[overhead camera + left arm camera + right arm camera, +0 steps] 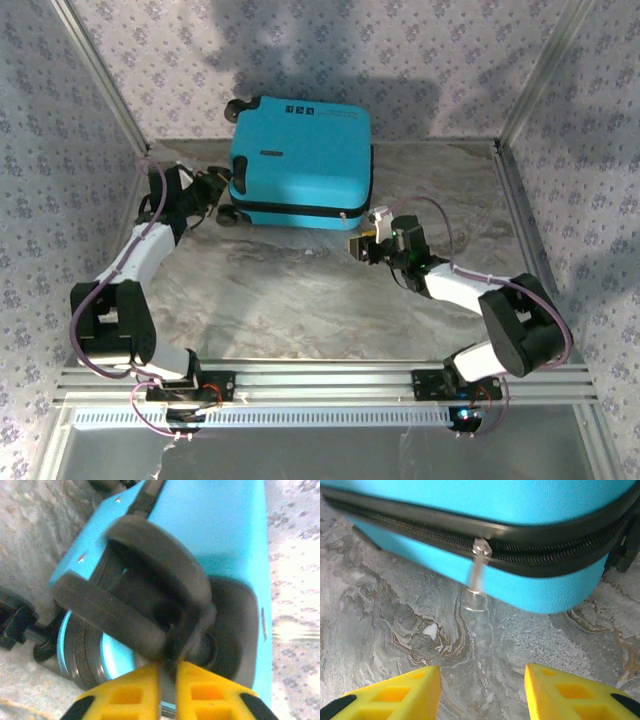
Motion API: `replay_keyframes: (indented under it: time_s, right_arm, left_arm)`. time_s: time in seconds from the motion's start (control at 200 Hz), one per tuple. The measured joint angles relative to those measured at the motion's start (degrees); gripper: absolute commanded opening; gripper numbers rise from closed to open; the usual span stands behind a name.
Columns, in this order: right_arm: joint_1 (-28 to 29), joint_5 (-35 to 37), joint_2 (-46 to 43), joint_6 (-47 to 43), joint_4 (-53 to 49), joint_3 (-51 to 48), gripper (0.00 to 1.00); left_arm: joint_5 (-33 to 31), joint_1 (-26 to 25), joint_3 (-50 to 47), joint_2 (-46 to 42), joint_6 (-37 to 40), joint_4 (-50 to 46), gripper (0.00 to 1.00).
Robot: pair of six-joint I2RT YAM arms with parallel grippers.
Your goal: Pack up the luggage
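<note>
Left wrist | left end effector pinches luggage wheel, grip blurred | right end effector open

Floral-patterned walls enclose a grey marbled tabletop, softly shadowed.

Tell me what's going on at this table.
Two robot arms are working on a small turquoise hard-shell suitcase, which lies closed on the grey marbled table. The left hand appears shut on a black caster wheel at one corner of the suitcase. The right hand is open and low over the table. It faces the clear zipper pull hanging from the black zipper band and does not touch it.
</note>
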Motion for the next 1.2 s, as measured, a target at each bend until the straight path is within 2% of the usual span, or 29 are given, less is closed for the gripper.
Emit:
replay_keyframes:
  time_s: [0.055, 0.12, 0.645, 0.7, 0.75, 0.79, 0.829, 0.929, 1.204]
  right_arm:
    - [-0.26, -0.70, 1.01, 0.39, 0.04, 0.52, 0.53]
    - [-0.72, -1.22, 2.25, 1.29, 0.39, 1.36, 0.56]
    - [-1.66, -2.51, 4.76, 9.66, 5.88, 3.17, 0.57]
    - [-1.66, -2.62, 5.09, 10.43, 6.38, 3.21, 0.57]
    - [-1.66, -2.91, 5.46, 11.28, 6.69, 3.26, 0.57]
    - [-1.66, -2.99, 5.70, 11.72, 6.82, 3.26, 0.57]
    - [-1.64, -3.15, 5.86, 12.07, 7.06, 3.26, 0.57]
    - [-1.64, -3.41, 5.99, 12.70, 7.43, 3.26, 0.57]
    - [-1.64, -3.56, 5.90, 12.87, 7.63, 3.06, 0.57]
  left_arm:
    - [0.02, -0.11, 0.00, -0.02, 1.01, 0.66, 0.00]
    - [0.02, -0.22, -0.02, -0.09, 1.53, 0.96, 0.00]
    - [0.00, -0.52, -3.78, -3.56, 1.75, 2.08, 0.00]
    - [0.00, -0.52, -3.78, -3.58, 1.79, 2.12, 0.13]
    - [0.07, -0.52, -3.78, -3.58, 1.92, 1.92, 0.34]
    - [0.11, -0.50, -3.78, -3.58, 1.79, 1.60, 0.57]
    - [0.20, -0.52, -3.65, -3.58, 1.95, 1.03, 0.67]
    - [0.17, -0.50, -2.93, -3.58, 1.95, -0.37, 0.73]
    - [-0.02, 0.46, 4.15, -1.73, 3.13, -3.54, 0.77]
